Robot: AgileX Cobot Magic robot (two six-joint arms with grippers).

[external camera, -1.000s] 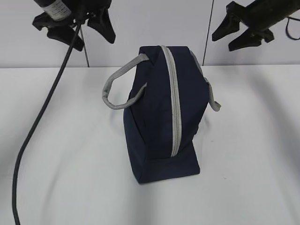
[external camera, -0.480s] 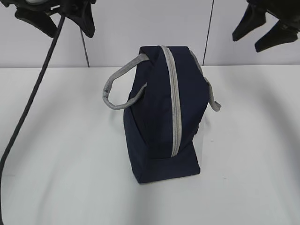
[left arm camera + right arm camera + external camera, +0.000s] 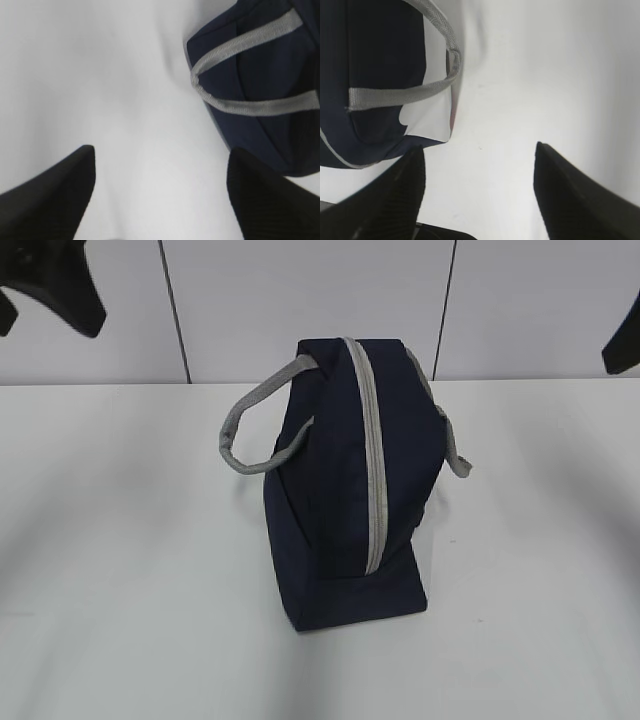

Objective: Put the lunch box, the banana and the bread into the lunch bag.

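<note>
The dark navy lunch bag [image 3: 345,490] stands in the middle of the white table, and its grey zipper [image 3: 372,460] runs closed over the top. Grey handles [image 3: 250,435] hang at both sides. My left gripper [image 3: 161,150] is open and empty above bare table, with the lunch bag [image 3: 265,90] to its upper right. My right gripper [image 3: 480,147] is open and empty too, the lunch bag [image 3: 375,75] and its white side panel [image 3: 432,110] to its upper left. The exterior view shows only fingers [image 3: 72,295] at its top corners. The lunch box, the banana and the bread are out of view.
The white table [image 3: 130,570] spreads out on all sides of the bag. A pale panelled wall [image 3: 300,300] with dark vertical seams stands behind it.
Both grippers have drawn outward and away from the bag, almost leaving the exterior view. The left arm's black cable has gone from view. The bag has not moved.
</note>
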